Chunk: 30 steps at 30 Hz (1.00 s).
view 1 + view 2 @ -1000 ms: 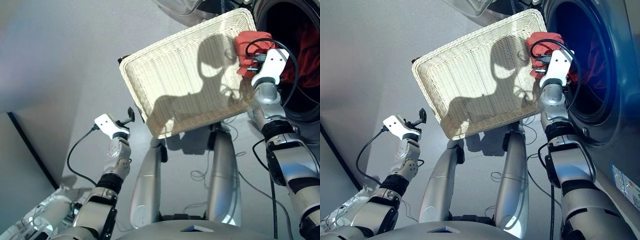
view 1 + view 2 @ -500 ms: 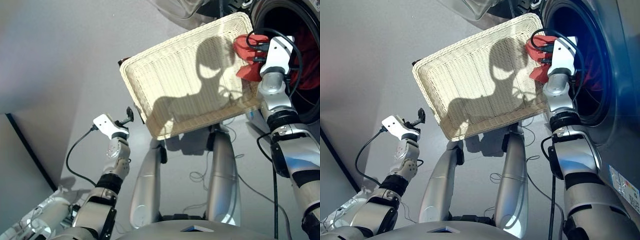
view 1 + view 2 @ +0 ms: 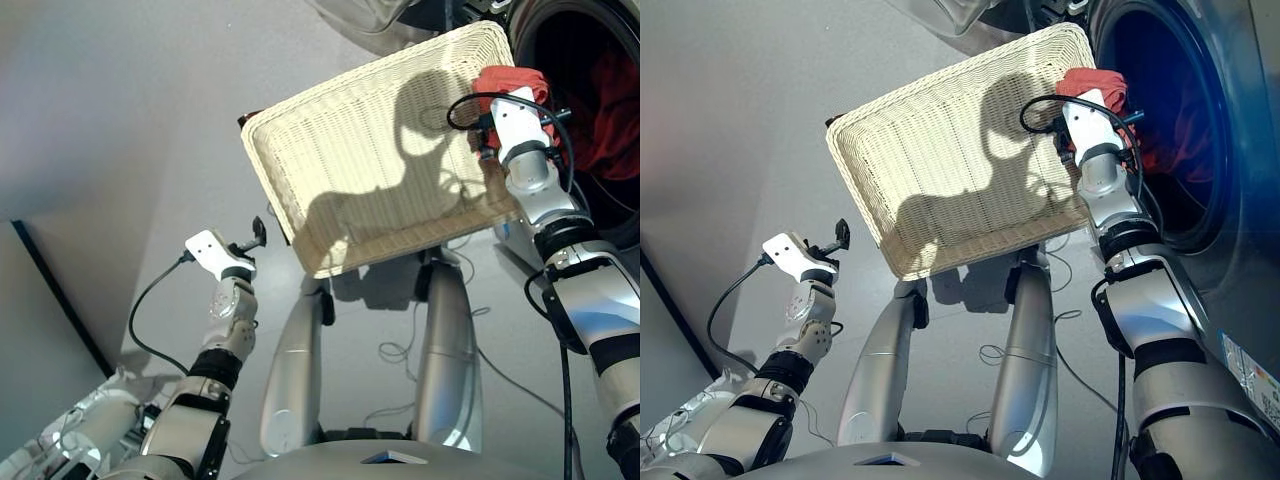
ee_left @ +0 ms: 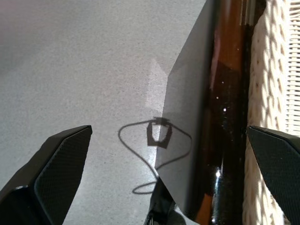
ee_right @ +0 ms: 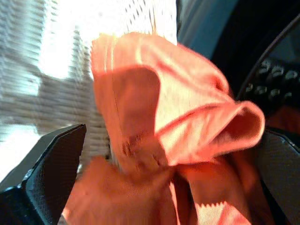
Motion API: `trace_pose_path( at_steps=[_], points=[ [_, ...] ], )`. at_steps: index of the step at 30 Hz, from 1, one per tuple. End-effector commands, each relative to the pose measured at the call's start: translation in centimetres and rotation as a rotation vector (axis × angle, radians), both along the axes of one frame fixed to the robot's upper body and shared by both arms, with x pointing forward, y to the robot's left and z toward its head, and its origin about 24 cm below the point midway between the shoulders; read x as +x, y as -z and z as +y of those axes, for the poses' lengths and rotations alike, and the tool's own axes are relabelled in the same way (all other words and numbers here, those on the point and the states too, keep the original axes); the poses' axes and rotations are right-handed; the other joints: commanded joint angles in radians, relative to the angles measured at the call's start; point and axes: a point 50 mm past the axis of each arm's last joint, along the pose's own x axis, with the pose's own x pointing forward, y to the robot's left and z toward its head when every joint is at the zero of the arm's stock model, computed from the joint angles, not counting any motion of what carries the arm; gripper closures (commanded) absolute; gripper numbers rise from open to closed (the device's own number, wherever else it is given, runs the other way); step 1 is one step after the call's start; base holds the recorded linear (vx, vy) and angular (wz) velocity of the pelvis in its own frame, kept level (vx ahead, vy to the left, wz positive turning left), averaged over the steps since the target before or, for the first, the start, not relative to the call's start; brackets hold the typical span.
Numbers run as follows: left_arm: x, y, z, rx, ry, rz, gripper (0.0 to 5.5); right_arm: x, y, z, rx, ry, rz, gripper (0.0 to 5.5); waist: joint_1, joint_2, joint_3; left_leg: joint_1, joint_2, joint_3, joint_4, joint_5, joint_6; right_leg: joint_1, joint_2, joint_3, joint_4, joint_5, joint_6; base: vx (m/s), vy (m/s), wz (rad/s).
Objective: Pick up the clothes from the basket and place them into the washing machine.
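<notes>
1. No brand name or writing can be read anywhere. A small sticker with coloured patches [image 3: 1252, 372] sits low on the machine's front, but its marks are too small to make out.
2. The shallow cream-white woven wicker basket [image 3: 300, 150] is a rectangle with low rims and rounded corners. Its weave runs in fine, tight rows. It looks bare inside, apart from a dark shadow across its floor.
3. The coral-red soft cloth garment [image 3: 512, 80] is bunched up at the basket's far right corner, right at the round opening of the dark grey steel washing machine [image 3: 1230, 180]. In the right wrist view the cloth [image 5: 173, 136] is crumpled into thick, smooth folds with a zigzag-cut edge.
4. The right gripper [image 3: 488, 128] sits at that corner. Its two black fingers [image 5: 51, 168] are spread wide, one on each side of the red cloth. Whether they squeeze the cloth cannot be told.
5. More red cloth [image 3: 610, 110] lies inside the dark drum of the machine.
6. The left gripper [image 3: 258, 233] hangs low, close beside the basket, over the smooth grey speckled floor [image 3: 120, 110]. Its flat black fingers [image 4: 51, 173] are spread apart and hold nothing.
7. In the left wrist view, a shiny dark brown bar [image 4: 229, 93] runs along the basket's wicker edge [image 4: 272, 70].
</notes>
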Motion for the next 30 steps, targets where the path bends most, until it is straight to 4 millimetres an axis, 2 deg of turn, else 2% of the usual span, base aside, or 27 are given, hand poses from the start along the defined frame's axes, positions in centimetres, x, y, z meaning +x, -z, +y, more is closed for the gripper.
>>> trace_pose_path(
  at_steps=[1,5,8,9,17,21,25,30],
  points=[
    [-0.1,-0.7,3.2,0.060,-0.077,-0.015,0.00,0.3,-2.8,-0.7,-0.048,0.072,-0.066,0.00,0.007,-0.012,-0.018,0.025,0.033,-0.041,0.180,-0.154,0.004,0.010,-0.015,0.023,-0.098,0.159,0.116,0.000,0.000,0.000],
    [-0.1,-0.6,3.3,0.064,-0.081,-0.003,0.00,0.5,-3.9,-0.9,-0.058,0.104,-0.078,0.00,0.012,-0.010,-0.015,0.011,0.030,-0.043,0.192,-0.156,0.005,-0.007,-0.013,0.026,-0.077,0.153,0.114,0.000,0.000,0.000],
    [0.0,-0.5,3.2,0.062,-0.079,0.003,0.00,0.5,-3.9,-1.1,-0.046,0.118,-0.059,4.92,0.012,-0.011,-0.011,-0.001,0.028,-0.046,0.204,-0.156,0.005,-0.016,-0.013,0.026,-0.062,0.150,0.113,0.000,0.000,0.000],
    [0.0,-0.5,3.2,0.061,-0.078,0.003,0.00,0.5,-4.2,-1.1,-0.042,0.121,-0.063,5.50,0.012,-0.011,-0.009,-0.005,0.027,-0.047,0.208,-0.156,0.005,-0.019,-0.013,0.025,-0.057,0.150,0.113,0.000,0.000,0.000],
    [0.1,-0.7,2.9,0.069,-0.073,-0.003,0.00,0.5,-4.3,-1.0,0.146,0.160,-0.153,5.50,0.003,-0.014,-0.008,-0.006,0.024,-0.043,0.228,-0.164,0.007,-0.013,-0.010,0.025,-0.048,0.148,0.113,0.000,0.000,0.000],
    [0.0,-1.0,2.9,0.076,-0.094,-0.015,0.00,-0.3,-4.7,-2.4,0.344,0.258,-0.288,5.50,-0.003,-0.010,-0.010,0.007,0.024,-0.039,0.225,-0.171,0.008,0.003,-0.009,0.027,-0.054,0.145,0.115,0.000,0.000,0.000],
    [-0.3,-1.6,3.0,0.099,-0.116,-0.049,0.00,-1.7,-6.5,-4.5,0.423,0.423,-0.482,5.50,-0.009,0.007,-0.011,0.019,0.023,-0.035,0.210,-0.176,0.009,0.016,-0.014,0.034,-0.075,0.144,0.120,-0.002,0.016,0.004],
    [-0.7,-1.4,3.1,0.097,-0.117,-0.047,0.00,-4.7,-11.1,-9.2,0.453,0.615,-0.682,5.50,-0.010,0.025,-0.013,-0.002,0.016,-0.029,0.231,-0.184,0.010,-0.020,-0.021,0.054,-0.041,0.135,0.120,-0.017,0.046,0.021]
  ],
)
